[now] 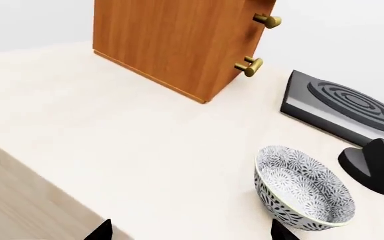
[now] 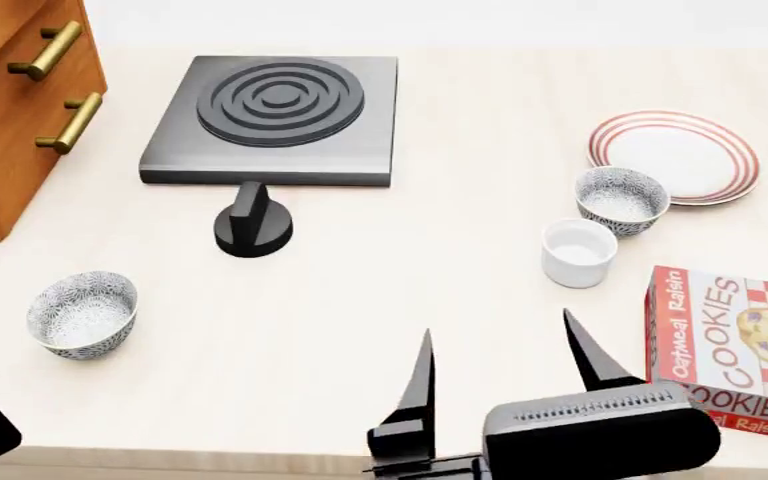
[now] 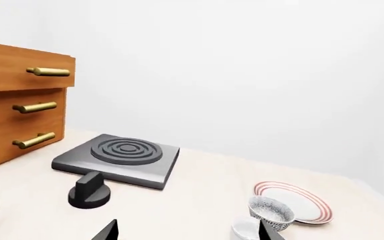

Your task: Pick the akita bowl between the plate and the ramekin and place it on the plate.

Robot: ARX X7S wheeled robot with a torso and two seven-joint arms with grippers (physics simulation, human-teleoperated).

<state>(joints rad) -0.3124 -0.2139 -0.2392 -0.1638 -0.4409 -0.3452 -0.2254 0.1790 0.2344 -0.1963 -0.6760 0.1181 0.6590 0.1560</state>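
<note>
the task is sitting at its opening reach: the right end effector point(image 2: 507, 362) is hanging wide open and empty over the near counter point(image 2: 357, 300), while the akita bowl point(image 2: 622, 199) is standing untouched between the plate point(image 2: 678, 155) and the ramekin point(image 2: 579, 252), so the next move is calling for a forward-right advance and a descent over that bowl's rim. the left wrist view is showing a second speckled bowl point(image 1: 302, 187), a decoy near the knob point(image 1: 373, 165), and only two fingertips of the left end effector, spread apart and gripping nothing
</note>
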